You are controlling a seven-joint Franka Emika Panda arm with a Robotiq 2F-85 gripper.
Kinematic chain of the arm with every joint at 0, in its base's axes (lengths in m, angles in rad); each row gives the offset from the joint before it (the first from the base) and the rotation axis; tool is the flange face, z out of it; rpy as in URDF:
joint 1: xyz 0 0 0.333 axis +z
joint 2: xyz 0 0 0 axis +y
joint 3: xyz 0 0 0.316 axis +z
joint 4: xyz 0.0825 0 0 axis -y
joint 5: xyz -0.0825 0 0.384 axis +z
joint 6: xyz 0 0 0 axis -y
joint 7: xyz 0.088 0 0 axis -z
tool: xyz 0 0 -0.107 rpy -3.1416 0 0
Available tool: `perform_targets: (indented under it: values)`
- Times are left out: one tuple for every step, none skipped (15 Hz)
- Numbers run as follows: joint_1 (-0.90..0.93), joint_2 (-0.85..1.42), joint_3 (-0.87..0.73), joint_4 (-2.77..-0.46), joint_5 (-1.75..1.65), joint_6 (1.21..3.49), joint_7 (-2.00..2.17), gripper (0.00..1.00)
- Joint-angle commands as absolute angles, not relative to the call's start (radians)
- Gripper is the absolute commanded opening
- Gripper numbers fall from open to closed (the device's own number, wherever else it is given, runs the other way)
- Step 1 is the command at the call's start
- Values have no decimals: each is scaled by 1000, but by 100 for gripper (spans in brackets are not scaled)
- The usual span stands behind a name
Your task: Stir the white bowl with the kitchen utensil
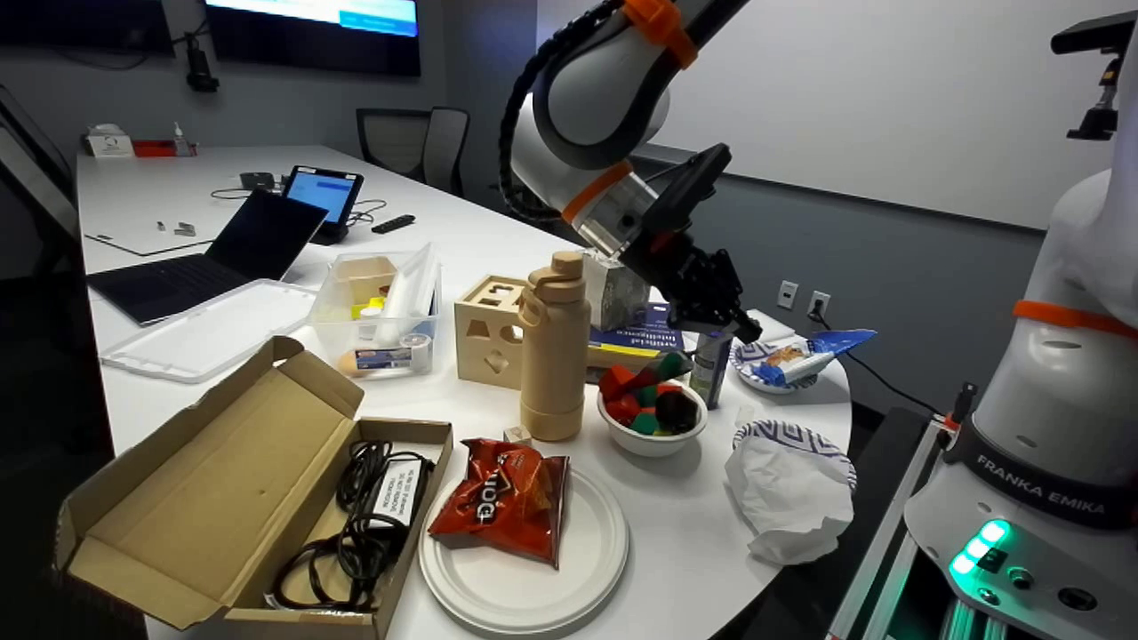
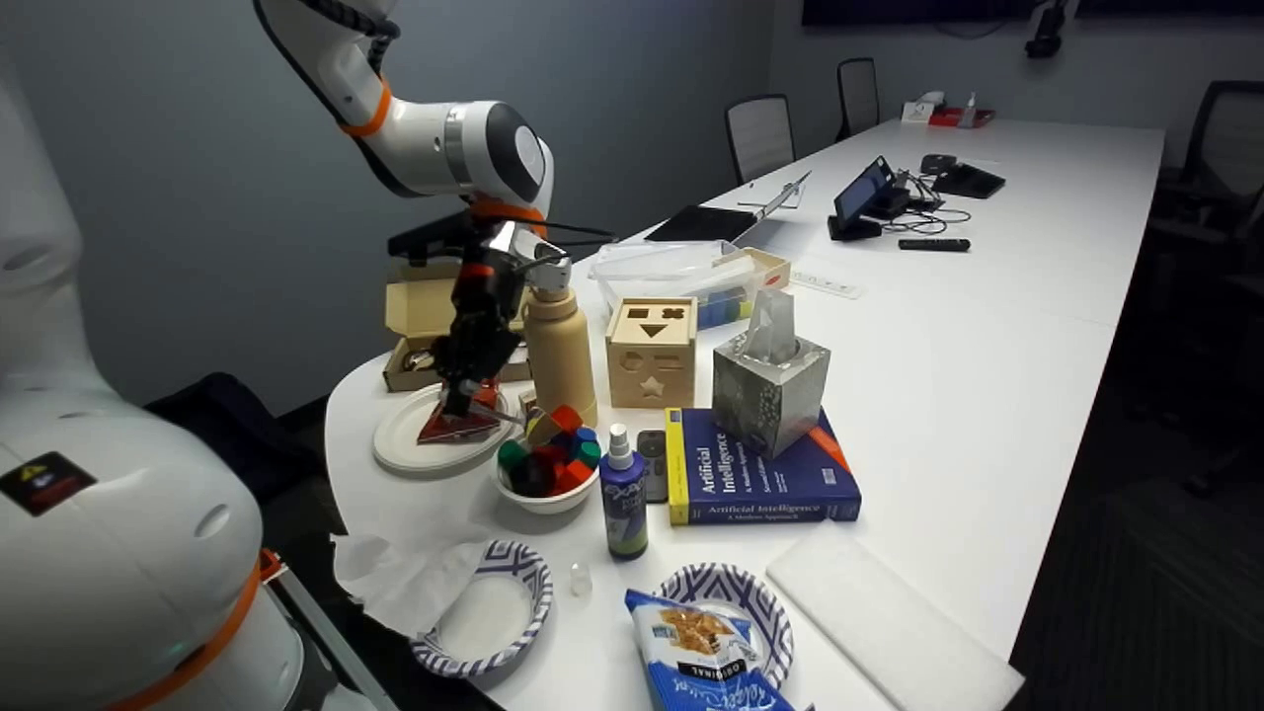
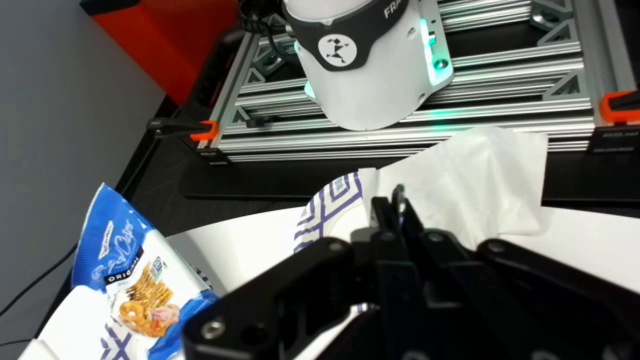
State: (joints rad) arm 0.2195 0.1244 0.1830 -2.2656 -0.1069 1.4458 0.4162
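Exterior view, fingers [image 1: 743, 324] gripping one utensil [image 1: 669, 366], seemingly near one white bowl [image 1: 653, 443]

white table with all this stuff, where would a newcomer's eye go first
Probably to the big white robot arm with orange bands, which stoops over the table, its black end effector near the white bowl. Next come the bright red and green pieces heaped in that bowl. After that, the shiny red snack bag, lying on the white plate beside the open cardboard box.
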Motion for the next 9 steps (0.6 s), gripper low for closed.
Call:
perform_targets:
  values:
    - [225,-33,194,-2313,-77,1354,407,1]
    - [224,-65,199,-2318,-57,1343,383,1]
    - [223,-87,204,-2321,-39,1335,357,1]
    - [222,-104,208,-2329,-11,1341,315,1]
    - [222,-121,210,-2338,23,1356,271,1]
    - [223,-131,212,-2347,57,1372,225,1]
    - [225,-132,215,-2356,87,1381,185,1]
    - [225,-124,217,-2367,122,1395,149,1]
    - [227,-113,218,-2378,150,1408,109,1]
